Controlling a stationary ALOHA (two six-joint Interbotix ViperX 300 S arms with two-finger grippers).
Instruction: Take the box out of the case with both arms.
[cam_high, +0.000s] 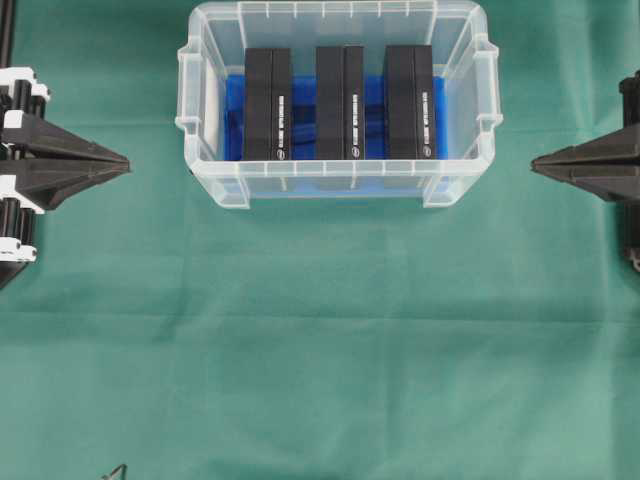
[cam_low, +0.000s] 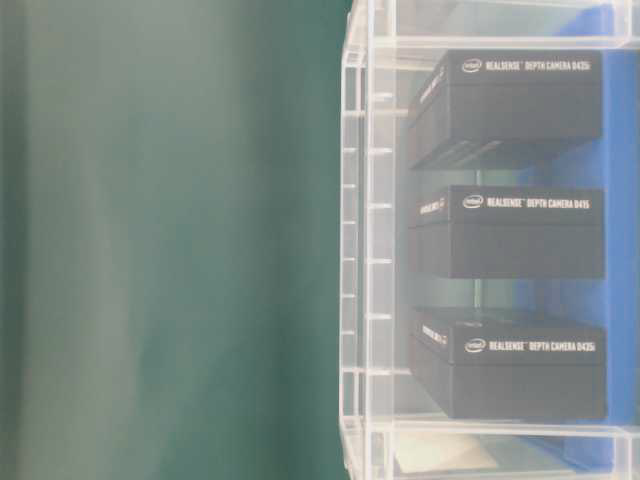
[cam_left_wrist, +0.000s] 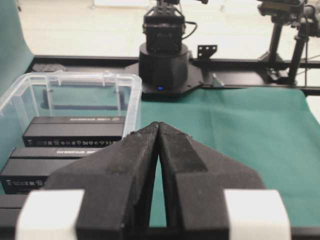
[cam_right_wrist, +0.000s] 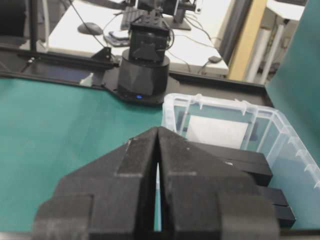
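Both our grippers are parked at the table edges, jaws together, holding nothing: left gripper (cam_high: 120, 163), right gripper (cam_high: 540, 163). The case (cam_high: 205, 180) sits at the far middle of the green cloth (cam_high: 320, 340), well apart from both. Three black boxes (cam_high: 339, 103) stand on edge in it, side by side over the blue lining (cam_high: 232, 110), with narrow gaps between them. Risks as we see them: fingers may not fit those gaps; lifting one box could tip a neighbour; the light case may slide or rise with the box unless one arm braces the rim.
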